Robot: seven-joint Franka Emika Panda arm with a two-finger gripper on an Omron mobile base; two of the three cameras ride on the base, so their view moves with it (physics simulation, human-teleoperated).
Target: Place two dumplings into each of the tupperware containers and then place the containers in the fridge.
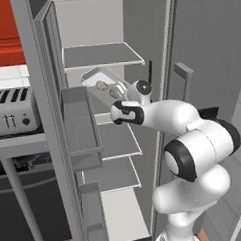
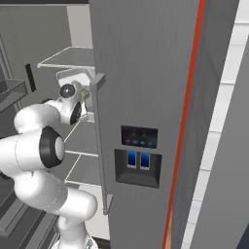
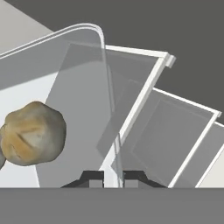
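Note:
My gripper [image 3: 113, 177] is shut on the thin rim of a silvery tupperware container [image 3: 78, 83]. I hold it tilted inside the open fridge [image 1: 101, 56], just under the top shelf. In the left base view the container [image 1: 96, 76] holds two dumplings [image 1: 101, 85], and the gripper [image 1: 121, 94] grips its near right edge. One dumpling [image 3: 34, 133] lies close in the hand view, at the left of the tray floor. From the right base view, the container [image 2: 73, 74] and gripper [image 2: 86, 93] peek out beside the closed fridge door [image 2: 146, 73].
The open fridge door with its bins [image 1: 82, 127] stands close on the left of the arm. Lower wire-edged shelves [image 1: 118, 142] lie beneath the container. A toaster [image 1: 12, 110] sits on the counter at the left. A long bar handle [image 2: 99, 141] runs down the closed door.

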